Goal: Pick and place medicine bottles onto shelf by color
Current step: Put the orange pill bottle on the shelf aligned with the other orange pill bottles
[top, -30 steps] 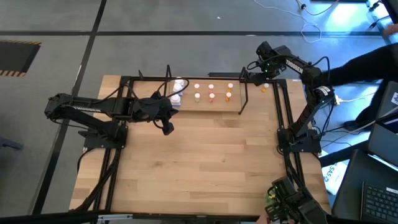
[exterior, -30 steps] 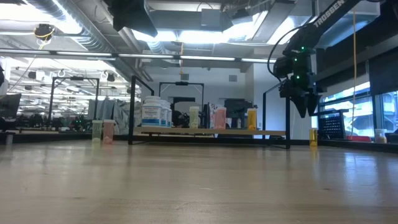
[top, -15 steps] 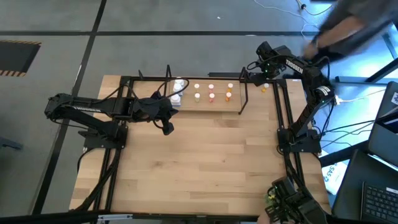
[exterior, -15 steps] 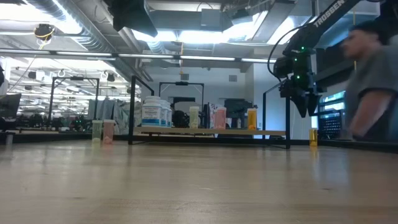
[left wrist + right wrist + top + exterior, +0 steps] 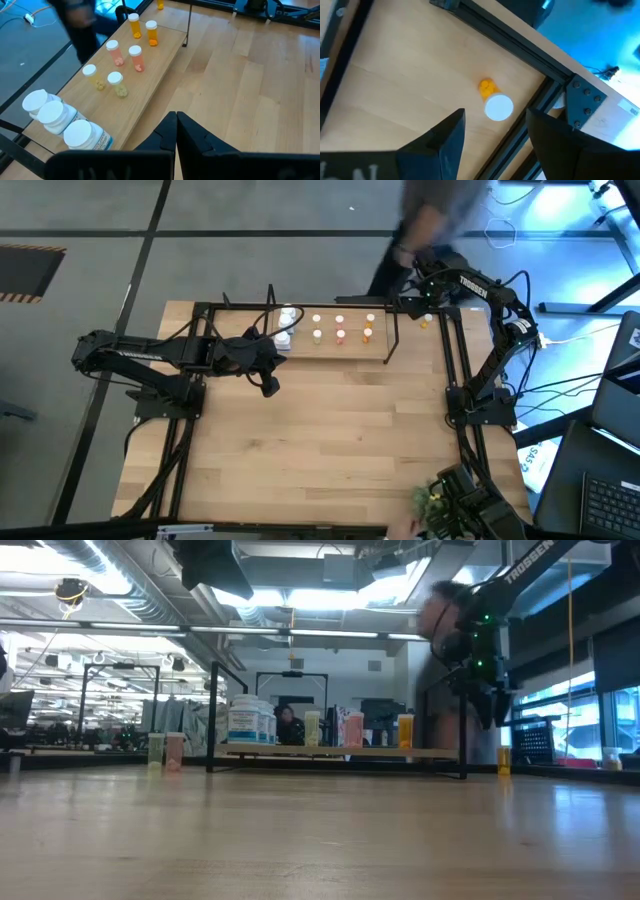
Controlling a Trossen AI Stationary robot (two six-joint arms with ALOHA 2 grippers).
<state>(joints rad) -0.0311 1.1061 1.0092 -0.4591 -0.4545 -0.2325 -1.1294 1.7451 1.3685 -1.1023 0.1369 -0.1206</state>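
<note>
The shelf (image 5: 330, 345) stands at the table's far side, with a pale base and black end frames. On it stand three white medicine bottles (image 5: 55, 117), two cream ones (image 5: 115, 82), two pink ones (image 5: 135, 56) and two orange ones (image 5: 151, 32). One more orange bottle with a white cap (image 5: 495, 102) stands on the table right of the shelf. My right gripper (image 5: 490, 718) hangs open above this bottle, pointing down, one finger on either side of it and clear of it. My left gripper (image 5: 176, 134) is shut on nothing and hovers near the shelf's left end.
A person (image 5: 430, 210), blurred, is behind the table's far edge, close to my right arm. The black frame rail (image 5: 520, 45) runs right beside the orange bottle. A green plant (image 5: 435, 500) sits at the near right corner. The near half of the wooden table (image 5: 320, 450) is bare.
Both arms have kept still. The person has walked along the table's far side, from the right toward the left, and now stands behind my right arm.
</note>
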